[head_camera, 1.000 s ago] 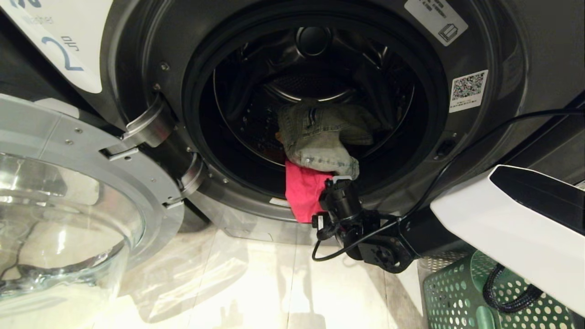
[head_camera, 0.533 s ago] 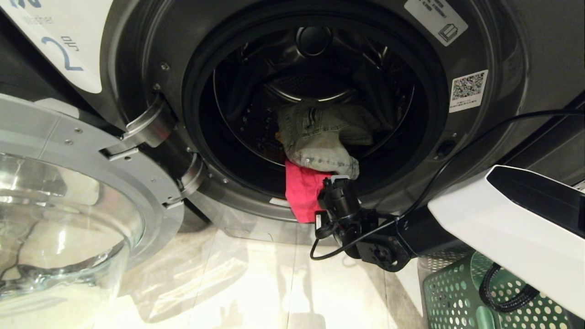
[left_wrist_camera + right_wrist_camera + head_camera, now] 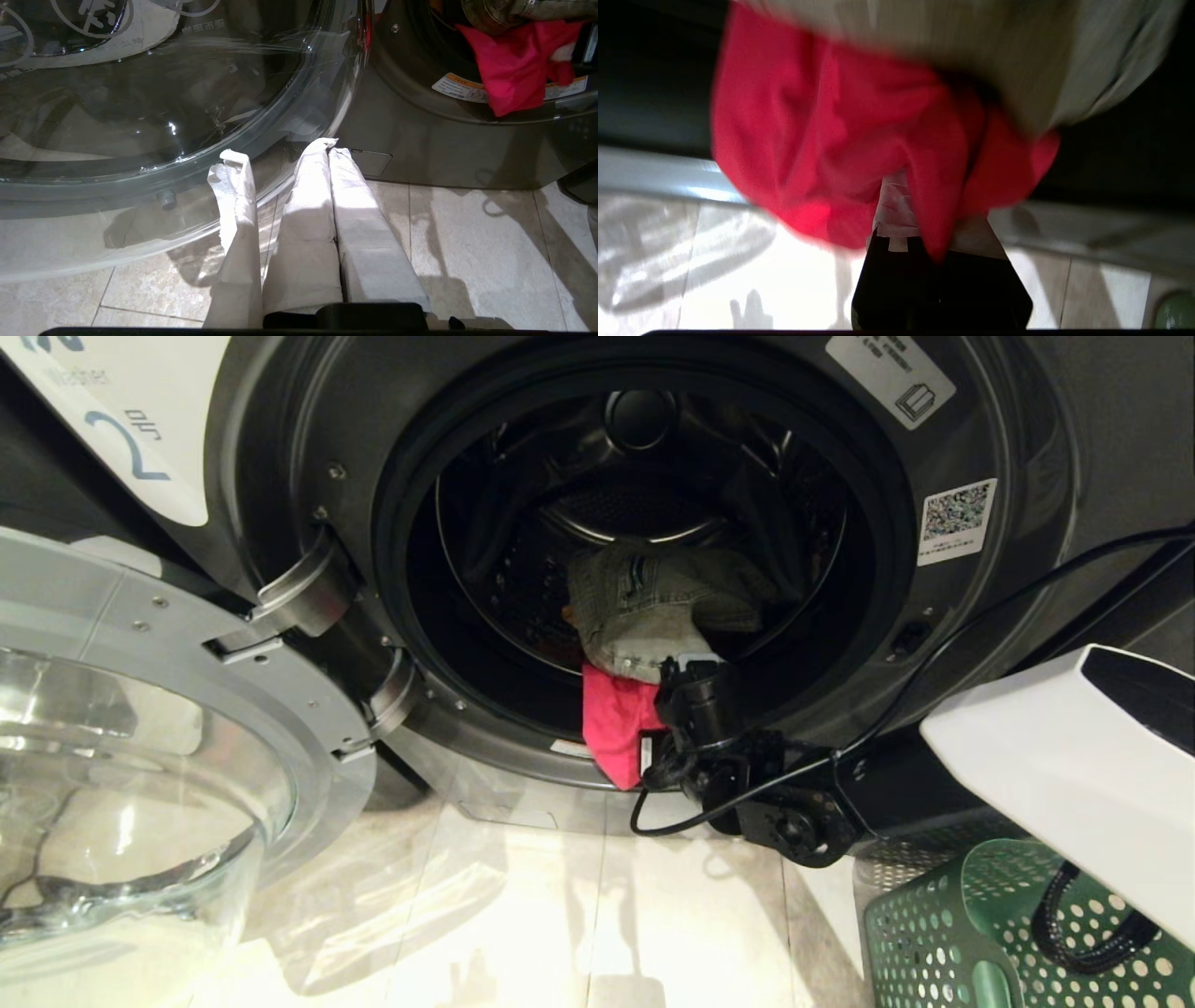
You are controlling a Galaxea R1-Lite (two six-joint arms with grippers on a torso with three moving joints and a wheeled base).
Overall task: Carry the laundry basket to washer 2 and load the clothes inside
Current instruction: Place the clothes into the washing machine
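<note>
Washer 2 (image 3: 1018, 420), dark grey with a white label showing a 2 (image 3: 131, 443), stands with its door swung open. Pale jeans (image 3: 653, 602) lie in the drum. Below them the pink-red clothes (image 3: 611, 723) hang over the door lip. My right gripper (image 3: 693, 674) sits at that lip, shut on a fold of the pink-red fabric (image 3: 822, 126), which shows between its fingers (image 3: 893, 210). The laundry basket (image 3: 943, 933), green and perforated, stands on the floor at the lower right. My left gripper (image 3: 327, 147) is parked low by the washer's base, shut and empty.
The open glass door (image 3: 121, 784) fills the left side, close to the left gripper (image 3: 140, 116). My right arm's white shell (image 3: 1055, 775) and a black cable (image 3: 934, 663) cross the washer front. Pale floor tiles (image 3: 560, 915) lie before the washer.
My right gripper has closed on the pink-red fabric and risen slightly toward the drum opening, nudging the jeans' edge. The left arm has not moved.
</note>
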